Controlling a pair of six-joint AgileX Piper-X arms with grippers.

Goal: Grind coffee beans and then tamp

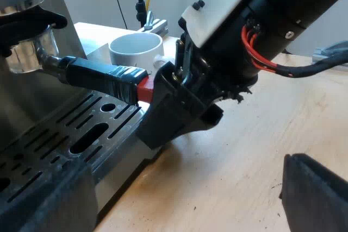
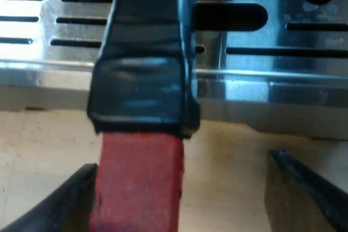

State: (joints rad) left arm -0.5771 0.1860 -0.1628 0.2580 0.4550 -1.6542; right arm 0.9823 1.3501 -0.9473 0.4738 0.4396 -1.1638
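Closest in, my left end effector [image 1: 179, 194] hangs with its fingers [image 1: 318, 196] wide apart and holds nothing. It is over the wooden worktop [image 1: 261, 145], at the front edge of the machine [image 1: 32, 101].

Just past it, the right end effector [image 2: 182, 186] sits at the tip of the holder's handle [image 1: 100, 77]. In its own wrist view its fingers are apart, with the red end [image 2: 138, 183] between them. One finger [image 2: 68, 202] is just beside the red (touching or not, I cannot tell). The other [image 2: 304, 188] stands clear of it, with bare worktop between, so the end effector is clamped on nothing.

Beyond the red end, the dark handle runs level over the slotted metal tray [image 1: 81, 139], its tip reaching out past the tray's edge. It leads back to the holder [image 1: 27, 52], which is locked in at the machine's front with its metal basket up under the head.

Farthest off, a white mug [image 1: 136, 47] stands upright beyond the handle, open end up.
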